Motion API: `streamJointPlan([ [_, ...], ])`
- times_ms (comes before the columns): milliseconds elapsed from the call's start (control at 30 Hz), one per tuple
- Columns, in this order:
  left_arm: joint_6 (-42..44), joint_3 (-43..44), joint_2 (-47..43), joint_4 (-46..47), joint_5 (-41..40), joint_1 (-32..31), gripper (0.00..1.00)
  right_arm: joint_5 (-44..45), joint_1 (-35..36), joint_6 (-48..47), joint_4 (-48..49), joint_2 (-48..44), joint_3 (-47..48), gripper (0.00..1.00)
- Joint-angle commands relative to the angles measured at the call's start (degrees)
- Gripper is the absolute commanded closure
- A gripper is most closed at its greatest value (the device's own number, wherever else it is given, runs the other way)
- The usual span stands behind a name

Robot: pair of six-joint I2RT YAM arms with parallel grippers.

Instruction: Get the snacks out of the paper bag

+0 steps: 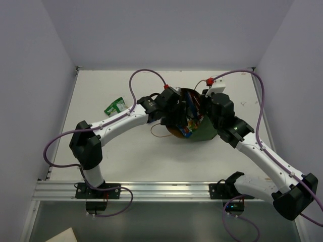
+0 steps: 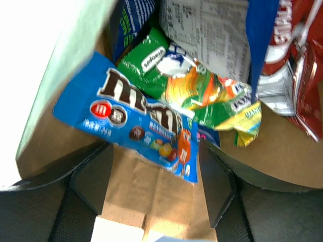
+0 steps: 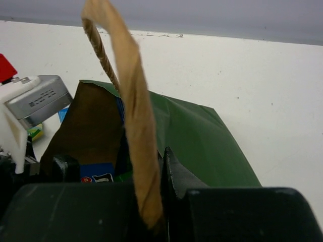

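My left gripper [image 2: 157, 181] hung released inside the paper bag [image 3: 202, 136], blue packet [image 2: 133, 123] just ahead. I judged it light, crinkly, slippery: pinch across its flat middle. My right gripper [image 3: 160, 194] clenched the bag's handle [image 3: 132, 111].

One paper bag [image 1: 204, 132], seven visible snacks [image 2: 141, 126]

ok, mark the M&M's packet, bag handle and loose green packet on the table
M&M's packet [image 2: 132, 132]: left wrist view, middle of blue front.
handle [image 3: 135, 116]: right wrist view, middle of tan strip.
green packet [image 1: 115, 106]: top view, its centre.
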Motion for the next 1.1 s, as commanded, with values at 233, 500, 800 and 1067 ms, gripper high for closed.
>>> streamJointPlan([
  [233, -0.1, 6.0, 4.9, 4.5, -5.1, 0.3, 0.92, -1.1, -0.2, 1.3, -0.6, 0.0, -1.5, 0.96],
  [500, 5.8, 15.2, -5.2, -4.8, -3.8, 2.7, 1.0, 2.5, -0.3, 0.1, -0.9, 0.9, -1.4, 0.97],
  [800, 11.0, -4.2, -26.6, -7.2, -0.8, 21.4, 0.99, 4.2, -1.4, -0.7, -0.9, 2.2, -0.8, 0.98],
  [1067, 9.8, -36.0, -32.9, 6.3, 5.2, 25.7, 1.0, 1.9, -1.7, -1.3, -0.9, 1.7, -0.6, 0.98],
])
